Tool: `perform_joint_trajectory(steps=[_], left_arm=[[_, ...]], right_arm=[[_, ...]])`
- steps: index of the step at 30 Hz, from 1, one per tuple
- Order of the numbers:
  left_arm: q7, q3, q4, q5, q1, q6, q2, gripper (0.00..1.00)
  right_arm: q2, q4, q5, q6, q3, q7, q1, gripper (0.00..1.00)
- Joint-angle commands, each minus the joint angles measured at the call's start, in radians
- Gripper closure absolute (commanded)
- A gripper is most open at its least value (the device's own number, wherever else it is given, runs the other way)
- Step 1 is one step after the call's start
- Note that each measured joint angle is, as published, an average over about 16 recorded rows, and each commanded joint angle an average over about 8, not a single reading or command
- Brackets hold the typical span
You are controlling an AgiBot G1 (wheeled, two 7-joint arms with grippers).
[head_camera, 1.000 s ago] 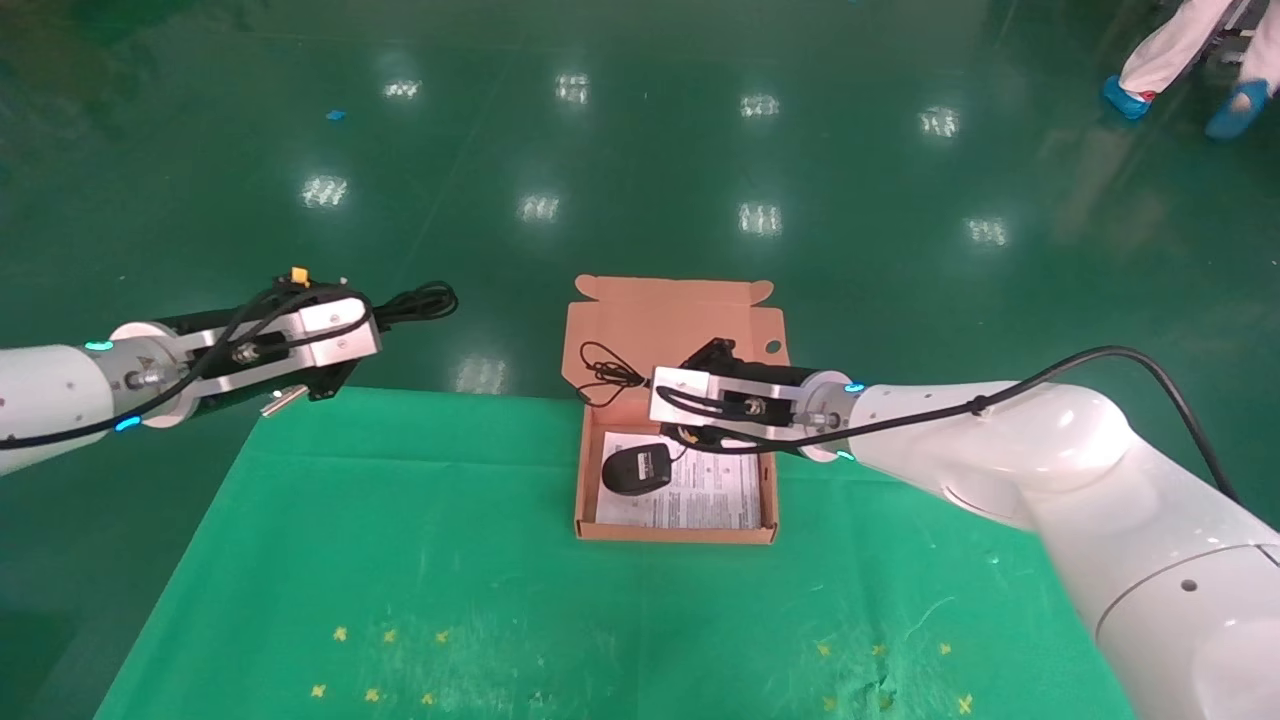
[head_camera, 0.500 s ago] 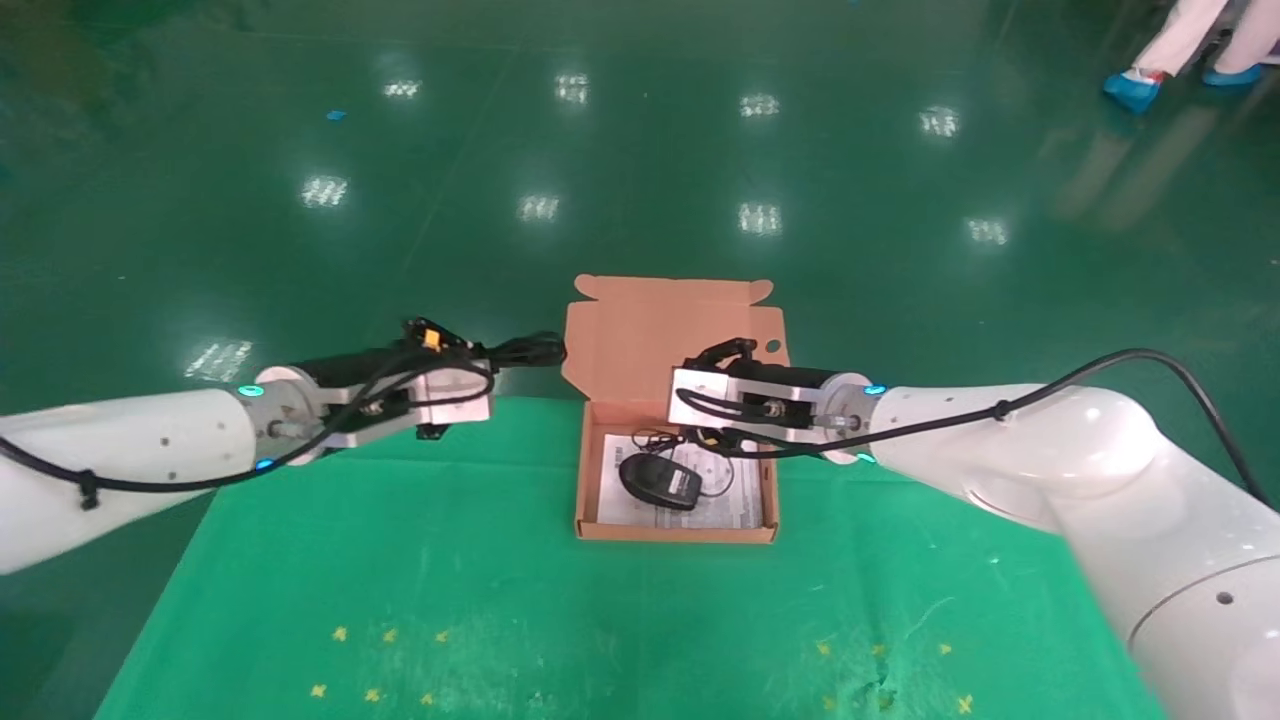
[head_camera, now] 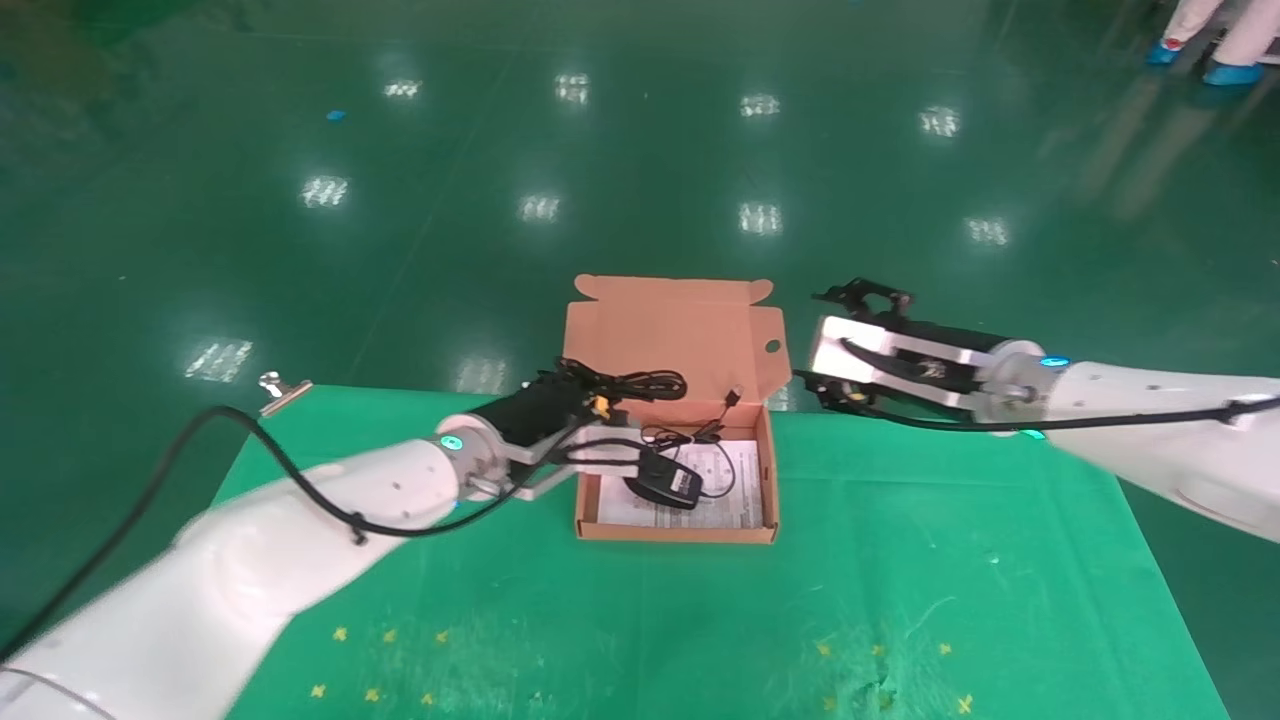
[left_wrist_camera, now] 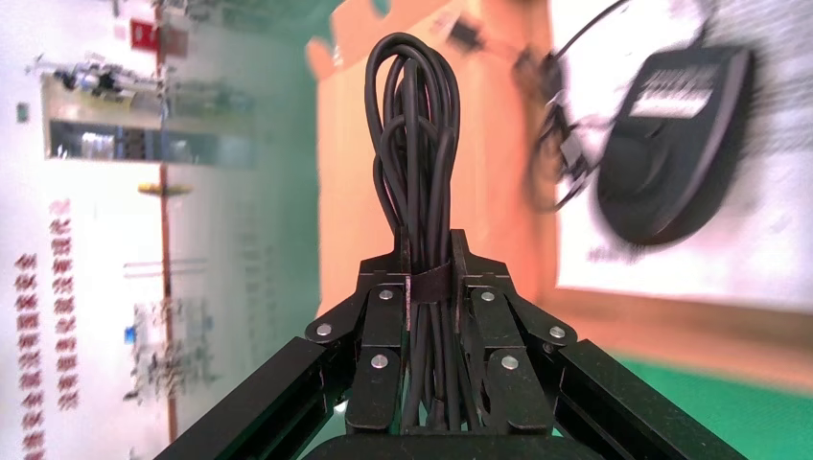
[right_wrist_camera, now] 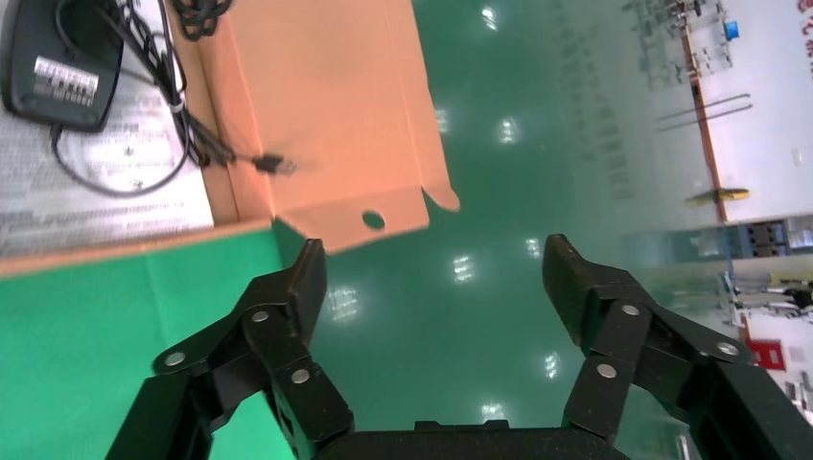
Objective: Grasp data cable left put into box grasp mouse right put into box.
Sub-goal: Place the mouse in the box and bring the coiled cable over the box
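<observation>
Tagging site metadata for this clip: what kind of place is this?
Probably a factory or lab hall, not a home: glossy green floor mirroring rows of ceiling lights, someone in white coveralls and blue shoe covers passing, and a table draped in green cloth as the robot's workstation.

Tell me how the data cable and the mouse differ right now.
The data cable is a long narrow hank of thick loops; the mouse is a compact oval body trailing a thin cord. The data cable is clamped in the left gripper above the box; the mouse lies free inside it on the white printed sheet, while the right gripper hangs open beside the box. Both are black.
</observation>
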Motion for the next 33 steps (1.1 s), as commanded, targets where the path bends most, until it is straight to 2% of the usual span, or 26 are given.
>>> perform_joint_trajectory(steps=[1, 10, 11, 18, 19, 33], left_arm=[[0.039, 0.021, 0.024, -0.028, 0.001, -0.024, 0.021, 1.0], [0.09, 0.165, 0.034, -0.221, -0.021, -0.05, 0.026, 0.99], [0.095, 0.178, 0.033, -0.233, -0.023, -0.051, 0.026, 0.9], [0.115, 0.244, 0.04, -0.299, -0.033, -0.039, 0.031, 0.04], [0.115, 0.249, 0.041, -0.305, -0.034, -0.038, 0.032, 0.0], [0.108, 0.234, 0.02, -0.292, -0.03, -0.031, 0.009, 0.0]], right_arm=[[0.043, 0.058, -0.006, 0.002, 0.002, 0.037, -0.017, 0.0], [0.146, 0.228, -0.025, 0.046, 0.013, 0.201, -0.097, 0.0], [0.15, 0.237, -0.029, 0.049, 0.012, 0.21, -0.101, 0.0], [0.172, 0.281, -0.05, 0.062, 0.009, 0.247, -0.117, 0.0], [0.174, 0.284, -0.052, 0.063, 0.009, 0.249, -0.118, 0.0], [0.166, 0.27, -0.048, 0.063, 0.008, 0.242, -0.114, 0.0]])
